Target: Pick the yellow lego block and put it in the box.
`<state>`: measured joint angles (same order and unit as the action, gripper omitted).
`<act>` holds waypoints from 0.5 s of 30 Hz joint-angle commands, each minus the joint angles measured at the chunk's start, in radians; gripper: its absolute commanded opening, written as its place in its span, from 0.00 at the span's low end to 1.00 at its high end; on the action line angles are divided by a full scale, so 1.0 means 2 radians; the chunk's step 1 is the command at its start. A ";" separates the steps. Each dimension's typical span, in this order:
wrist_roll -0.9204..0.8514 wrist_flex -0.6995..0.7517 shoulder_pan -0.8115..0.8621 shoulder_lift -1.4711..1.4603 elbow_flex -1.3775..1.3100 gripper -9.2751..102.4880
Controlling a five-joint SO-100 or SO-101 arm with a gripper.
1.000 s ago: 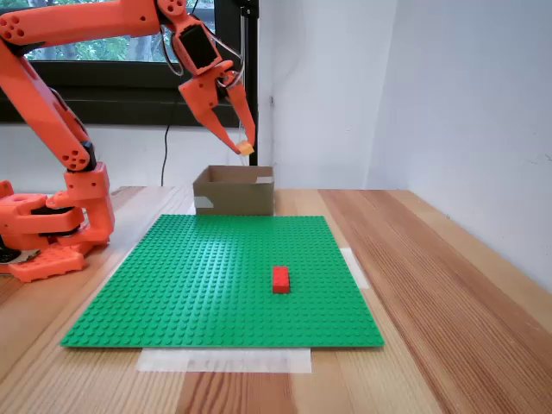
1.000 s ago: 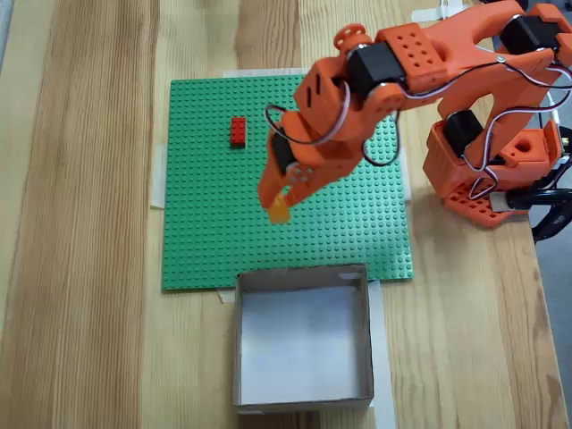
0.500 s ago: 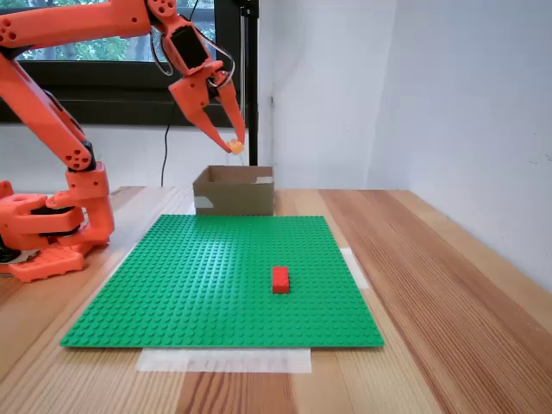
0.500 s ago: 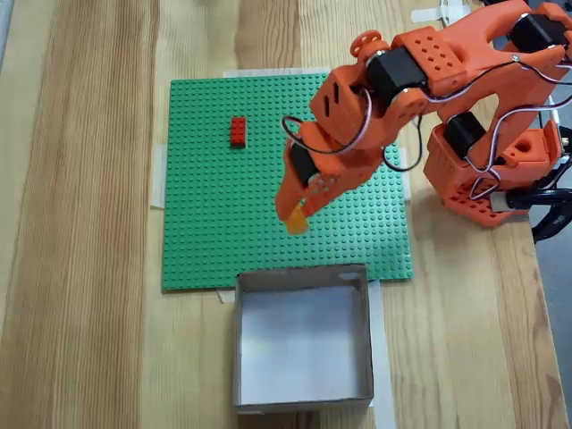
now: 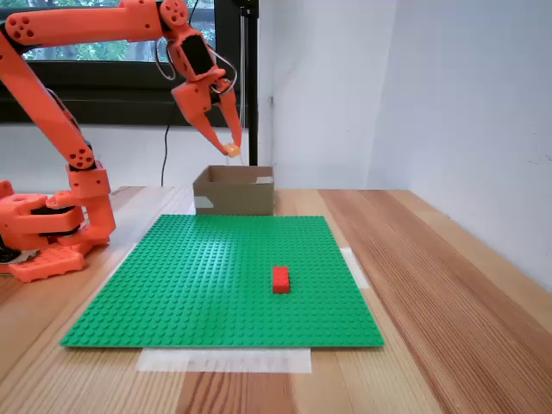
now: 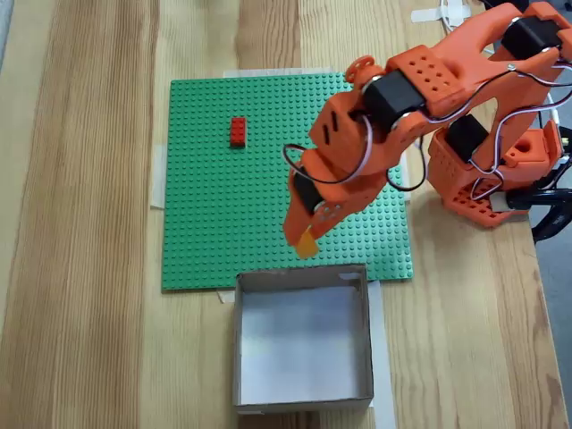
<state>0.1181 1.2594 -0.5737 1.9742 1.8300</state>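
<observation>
I see my gripper (image 6: 305, 243) raised above the table, its two fingers pinched narrow around the yellow lego block (image 6: 307, 244), which sits at the fingertips (image 5: 231, 149). In a fixed view from above, the block hangs just short of the near rim of the box (image 6: 304, 277), over the green baseplate (image 6: 214, 197). The red brick (image 6: 238, 131) lies on the baseplate, well apart.

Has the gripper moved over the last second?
Yes. In the top-down fixed view, the gripper, holding the yellow block, has moved toward the box, nearly reaching its near wall.
</observation>
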 commanded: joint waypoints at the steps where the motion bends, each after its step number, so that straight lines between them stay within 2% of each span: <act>1: -0.002 0.002 -0.008 -0.020 -0.035 0.11; 15: -0.002 0.011 -0.049 -0.136 -0.130 0.12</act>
<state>0.1181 1.2763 -0.6535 1.7181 1.6291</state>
